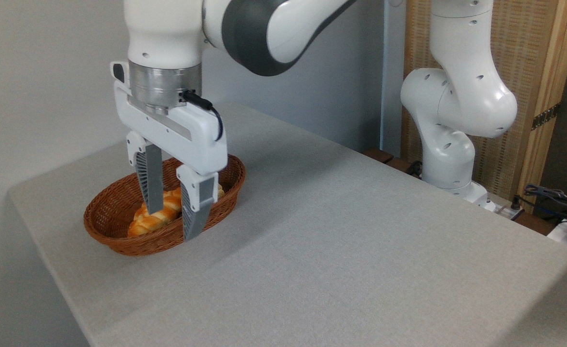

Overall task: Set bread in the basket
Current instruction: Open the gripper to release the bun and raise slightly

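I see gripper [172, 224] spread wide, holding nothing | bread [219, 191] mostly hidden behind right finger [195, 207], lying in basket [114, 202] | braided loaf [160, 214] between fingers, lower

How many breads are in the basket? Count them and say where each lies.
2. A braided loaf lies in the basket's front left; a pale bun sits behind it, mostly hidden by the open fingers. More could be hidden there.

Gripper [172, 221] pointing down, fingers spread, empty
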Robot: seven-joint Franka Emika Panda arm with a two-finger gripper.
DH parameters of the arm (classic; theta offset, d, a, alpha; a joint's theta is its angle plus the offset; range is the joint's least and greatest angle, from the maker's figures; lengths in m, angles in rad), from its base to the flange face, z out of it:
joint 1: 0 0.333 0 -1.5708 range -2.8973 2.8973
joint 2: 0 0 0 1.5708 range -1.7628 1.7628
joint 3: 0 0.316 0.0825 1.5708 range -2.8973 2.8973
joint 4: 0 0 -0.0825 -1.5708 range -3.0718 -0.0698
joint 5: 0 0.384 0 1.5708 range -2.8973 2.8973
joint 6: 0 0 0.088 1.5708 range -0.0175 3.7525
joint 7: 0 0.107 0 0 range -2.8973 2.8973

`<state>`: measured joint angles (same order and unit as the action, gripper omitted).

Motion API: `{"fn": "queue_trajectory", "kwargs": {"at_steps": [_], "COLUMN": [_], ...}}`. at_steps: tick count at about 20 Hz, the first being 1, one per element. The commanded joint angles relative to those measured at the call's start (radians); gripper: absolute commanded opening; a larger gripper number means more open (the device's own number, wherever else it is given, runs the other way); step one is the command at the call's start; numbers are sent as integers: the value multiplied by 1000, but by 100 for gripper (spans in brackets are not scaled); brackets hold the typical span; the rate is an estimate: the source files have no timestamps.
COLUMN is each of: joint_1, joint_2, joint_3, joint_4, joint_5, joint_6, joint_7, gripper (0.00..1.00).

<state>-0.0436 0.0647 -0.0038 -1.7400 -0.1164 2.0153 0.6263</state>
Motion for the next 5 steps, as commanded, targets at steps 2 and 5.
{"fn": "queue_trajectory", "kwargs": {"at_steps": [2, 5], "joint_1": [-12, -12], "joint_2": [-16, -17], "joint_3": [57, 58], "joint_4": [4, 4], "joint_5": [8, 3], "joint_6": [-10, -29], "joint_7": [116, 191], "gripper": [100, 100]}}
